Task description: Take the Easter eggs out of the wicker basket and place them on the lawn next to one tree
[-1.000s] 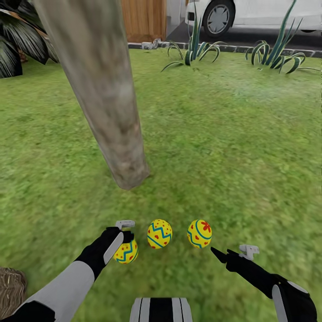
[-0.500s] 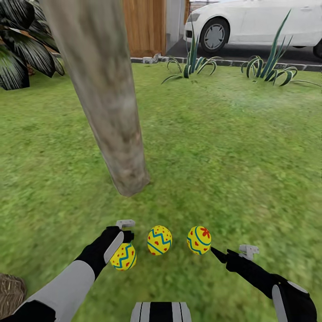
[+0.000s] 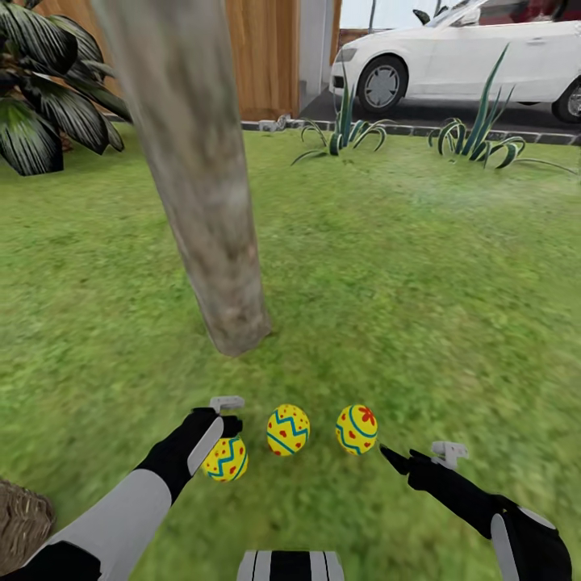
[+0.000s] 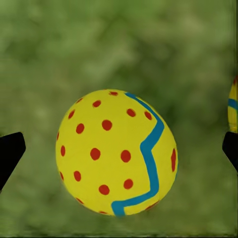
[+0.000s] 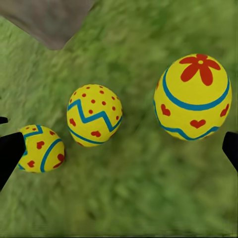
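Three Easter eggs lie in a row on the lawn (image 3: 420, 266) in front of the tree (image 3: 211, 242): the left egg (image 3: 227, 459), the middle egg (image 3: 287, 429) and the right egg (image 3: 357, 428). None touches another, and all are near the trunk. The left gripper (image 3: 228, 440) sits right over the left egg with its jaws spread wide and not pinching it; in the left wrist view the dotted egg sits free between the dark tips. The right gripper (image 3: 395, 460) is near the right egg, with nothing in it, and looks open. The job looks almost done, so the best move is to lift both arms straight up, slowly, without bumping an egg. There is lots of open grass on the right. The wicker basket (image 3: 20, 524) peeks in at the low left corner, near the left arm.
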Available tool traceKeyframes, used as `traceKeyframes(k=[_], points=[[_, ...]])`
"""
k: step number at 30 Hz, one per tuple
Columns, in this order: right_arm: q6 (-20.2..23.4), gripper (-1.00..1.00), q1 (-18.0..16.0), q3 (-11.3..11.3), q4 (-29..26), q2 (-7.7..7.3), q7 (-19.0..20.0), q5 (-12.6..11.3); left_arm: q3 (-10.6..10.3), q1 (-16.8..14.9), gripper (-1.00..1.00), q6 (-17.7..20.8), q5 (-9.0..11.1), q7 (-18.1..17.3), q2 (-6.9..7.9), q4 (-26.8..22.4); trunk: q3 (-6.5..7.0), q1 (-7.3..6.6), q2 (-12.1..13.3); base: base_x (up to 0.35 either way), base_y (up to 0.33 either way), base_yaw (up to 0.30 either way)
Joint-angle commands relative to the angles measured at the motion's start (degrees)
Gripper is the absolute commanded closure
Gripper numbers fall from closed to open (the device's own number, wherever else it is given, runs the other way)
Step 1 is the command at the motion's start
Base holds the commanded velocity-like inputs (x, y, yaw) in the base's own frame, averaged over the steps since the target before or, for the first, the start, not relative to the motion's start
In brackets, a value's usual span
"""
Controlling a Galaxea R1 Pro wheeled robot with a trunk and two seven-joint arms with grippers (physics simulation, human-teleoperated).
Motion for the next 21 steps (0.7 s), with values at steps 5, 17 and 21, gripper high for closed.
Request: traceKeyframes(k=[5,17,21], points=[[-0.9,-1.0,0.0,-0.2,0.0,0.06,0.3,-0.6,-0.3,-0.1,-1.0,0.1,0.6,1.0,0.02,-0.1,1.07,-0.17,0.1,-0.325,0.0,0.0],[-3.7,-1.0,0.0,0.0,0.0,0.06,0.1,-0.3,-0.1,0.0,-1.0,0.1,0.7,2.5,0.02,-1.1,3.73,-0.48,0.2,-0.201,0.0,0.0],[-3.6,-1.0,0.0,0.0,0.0,0.06,0.0,-0.2,-0.1,0.0,-1.0,0.1,0.6,2.5,0.02,-1.2,4.62,-0.58,0.3,-0.018,0.0,0.0]])
